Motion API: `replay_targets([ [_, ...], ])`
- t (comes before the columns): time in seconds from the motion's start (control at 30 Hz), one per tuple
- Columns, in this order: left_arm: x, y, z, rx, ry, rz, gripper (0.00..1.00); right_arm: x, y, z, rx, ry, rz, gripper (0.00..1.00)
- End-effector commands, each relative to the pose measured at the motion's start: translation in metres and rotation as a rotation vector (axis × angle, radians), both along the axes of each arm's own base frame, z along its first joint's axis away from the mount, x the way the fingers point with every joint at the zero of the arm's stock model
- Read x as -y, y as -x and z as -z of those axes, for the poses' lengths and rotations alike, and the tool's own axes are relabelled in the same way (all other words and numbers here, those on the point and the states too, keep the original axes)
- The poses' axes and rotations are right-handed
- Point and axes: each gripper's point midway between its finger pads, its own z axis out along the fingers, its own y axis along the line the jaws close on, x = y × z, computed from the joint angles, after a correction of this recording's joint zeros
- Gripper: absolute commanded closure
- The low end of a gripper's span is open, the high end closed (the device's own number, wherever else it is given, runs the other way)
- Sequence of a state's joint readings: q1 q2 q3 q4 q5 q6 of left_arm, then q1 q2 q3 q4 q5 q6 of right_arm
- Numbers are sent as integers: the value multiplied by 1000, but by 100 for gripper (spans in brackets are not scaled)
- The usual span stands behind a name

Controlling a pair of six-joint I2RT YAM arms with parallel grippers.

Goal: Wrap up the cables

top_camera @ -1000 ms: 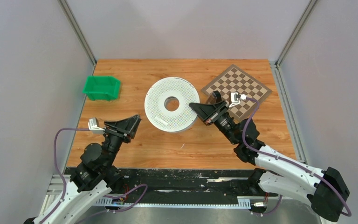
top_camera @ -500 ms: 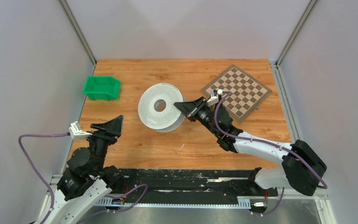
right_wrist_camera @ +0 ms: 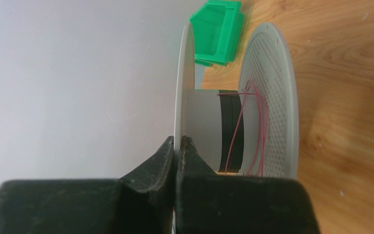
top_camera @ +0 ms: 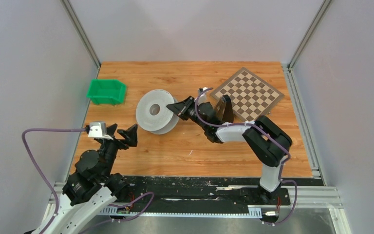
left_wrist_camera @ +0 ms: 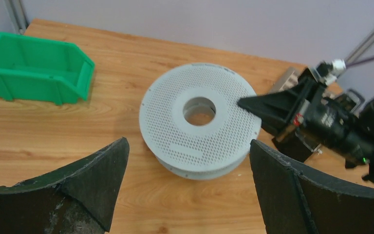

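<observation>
The cables show as one thin reddish wire [right_wrist_camera: 254, 127], looped loosely round the core of a grey perforated spool [top_camera: 153, 111] beside a black band. In the top view the spool stands tilted on the table. My right gripper [top_camera: 176, 107] is shut on the rim of one spool flange [right_wrist_camera: 184, 92], fingers pinched on either side of it. Nearer the front left, my left gripper [top_camera: 129, 134] is open and holds nothing. In the left wrist view, the spool [left_wrist_camera: 199, 127] lies beyond its spread fingers [left_wrist_camera: 102, 170], apart from them.
A green bin [top_camera: 106, 91] sits at the back left of the wooden table. A chessboard [top_camera: 251, 91] lies at the back right, with a small dark object [top_camera: 224, 107] at its near corner. Grey walls close off three sides.
The right gripper has carried the spool leftward and lowered it from high above the table. The left gripper has opened wide and drawn back towards the front left.
</observation>
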State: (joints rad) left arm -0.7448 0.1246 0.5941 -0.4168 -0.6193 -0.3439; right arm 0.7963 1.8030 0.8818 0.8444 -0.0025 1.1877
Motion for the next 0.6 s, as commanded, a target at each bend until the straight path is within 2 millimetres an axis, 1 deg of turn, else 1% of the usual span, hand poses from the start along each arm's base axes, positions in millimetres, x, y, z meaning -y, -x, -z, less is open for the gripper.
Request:
replay_targets([
  [0.0, 13, 2, -11, 92, -95, 92, 0, -28, -21, -52, 140, -186, -101, 100],
  [0.1, 7, 4, -13, 118, -106, 71, 0, -44, -38, -34, 108, -179, -125, 100],
  [0.2, 7, 8, -15, 158, -115, 92, 0, -56, -51, -6, 48, -154, -149, 100],
  [0.3, 13, 9, -12, 172, -131, 125, 0, -65, -59, 15, 2, -127, -179, 98],
  [0.37, 11, 8, -12, 175, -135, 117, 0, -65, -61, 24, -22, -120, -168, 95],
  [0.4, 11, 8, -12, 174, -137, 114, 0, -64, -63, 29, -36, -115, -162, 93],
  [0.5, 12, 9, -14, 180, -138, 124, 0, -62, -69, 49, -110, -33, -161, 73],
  [0.53, 14, 9, -14, 182, -138, 131, 0, -59, -71, 55, -122, 2, -152, 71],
  [0.57, 16, 10, -14, 184, -140, 143, 0, -55, -72, 56, -126, 22, -141, 69],
])
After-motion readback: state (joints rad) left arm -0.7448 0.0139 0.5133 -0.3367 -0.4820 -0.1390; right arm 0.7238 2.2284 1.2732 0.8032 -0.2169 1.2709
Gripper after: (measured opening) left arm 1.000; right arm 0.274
